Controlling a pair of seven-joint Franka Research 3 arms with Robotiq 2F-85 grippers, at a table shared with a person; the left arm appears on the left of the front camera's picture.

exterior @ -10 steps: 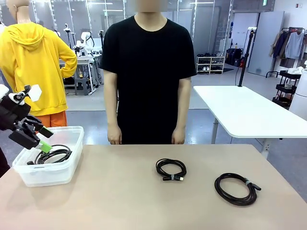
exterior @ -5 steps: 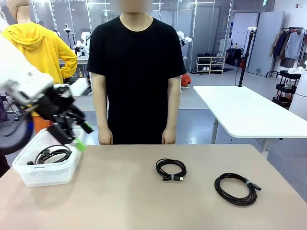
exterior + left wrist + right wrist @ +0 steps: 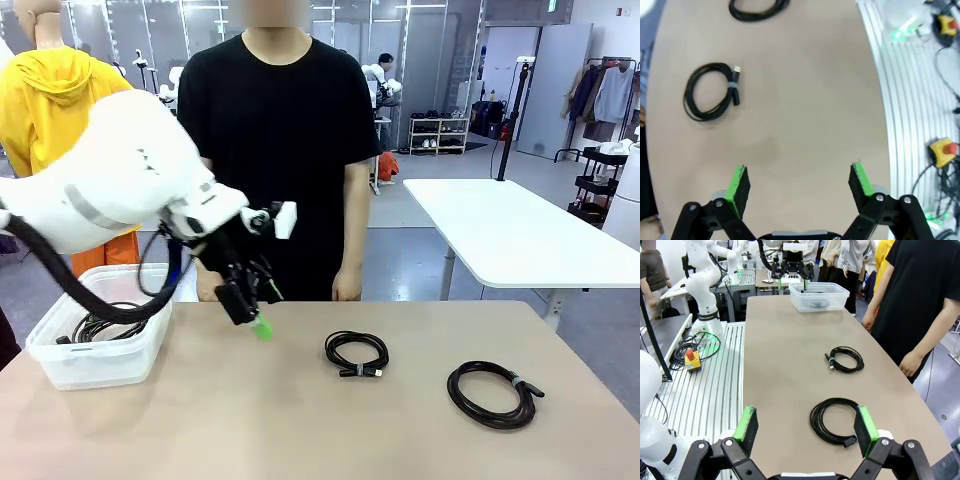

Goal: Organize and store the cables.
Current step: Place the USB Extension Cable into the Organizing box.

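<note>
Tan table [image 3: 250, 420], left-edge bin [image 3: 100, 365] holds one cable [image 3: 110, 322] | left gripper [image 3: 799, 172] gapes empty, mid-table | likely fetching step; next: straddle the centre coil [image 3: 358, 370].

The left arm [image 3: 120, 185] extends from the left edge over the surface [image 3: 250, 425]. The left gripper [image 3: 252, 312] hangs well above the surface, pointing down, with one green pad facing the camera and nothing in it. It sits between the clear plastic bin [image 3: 90, 372] at the left edge and the small cable coil [image 3: 357, 353] near the centre. One coiled cable [image 3: 108, 324] lies inside the bin. The larger cable coil [image 3: 492, 394], with a pale band, lies to the right, apart from the small one. A person [image 3: 290, 130] stands at the far side.
</note>
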